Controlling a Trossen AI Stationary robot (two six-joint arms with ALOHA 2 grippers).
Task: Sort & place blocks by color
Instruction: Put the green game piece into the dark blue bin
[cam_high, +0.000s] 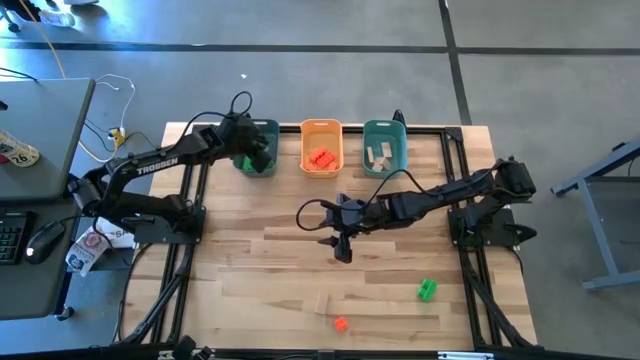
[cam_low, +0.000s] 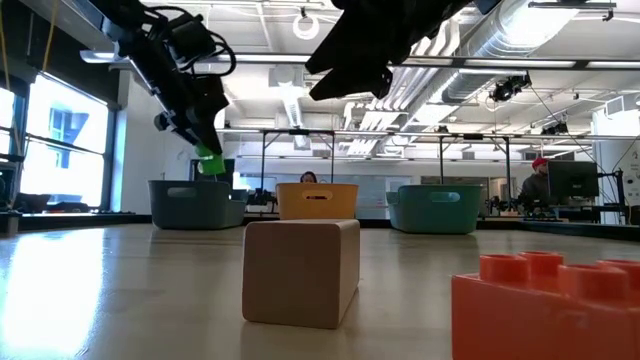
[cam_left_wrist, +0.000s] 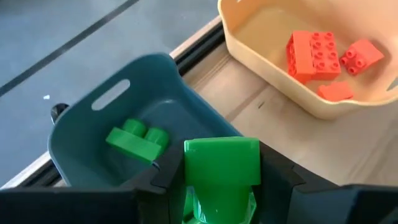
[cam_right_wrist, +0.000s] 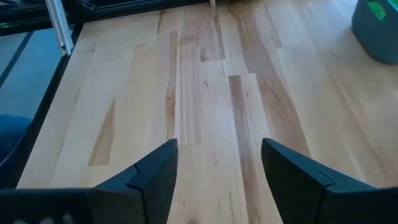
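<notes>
Three blocks are left out on the table (cam_high: 250, 290) as far as I can see from above: a green block (cam_high: 427, 290), a small red-orange block (cam_high: 341, 323) and a pale wooden block (cam_high: 322, 304) just beside it. The rest look sorted. The orange bin (cam_high: 321, 148) has red-orange blocks (cam_high: 320, 159) in it. The teal bin on the right (cam_high: 385, 147) has pale wooden blocks (cam_high: 379, 155). The teal bin on the left (cam_high: 256, 148) is for green ones.

My left gripper (cam_left_wrist: 222, 186) hangs over that left teal bin with a green block (cam_left_wrist: 222, 171) between its fingers (cam_left_wrist: 171, 177). I think they are just starting to let go, but the block has not dropped yet. One green block (cam_left_wrist: 137, 140) already lies at the bottom of the bin.

My right gripper (cam_high: 342, 243) waits over the middle of the table with its fingers apart and nothing in them.

So I judge the job is more than half done.

The left wrist view lets me look down into the green bin and see the block inside. Only the high view shows all three bins and the leftover blocks at once. The low view shows the wooden block (cam_low: 300, 272) and the red-orange block (cam_low: 550, 305) up close, and that the held green block (cam_low: 209, 162) is above the bin's rim. The right wrist view shows bare wood under the open fingers (cam_right_wrist: 143, 180).
</notes>
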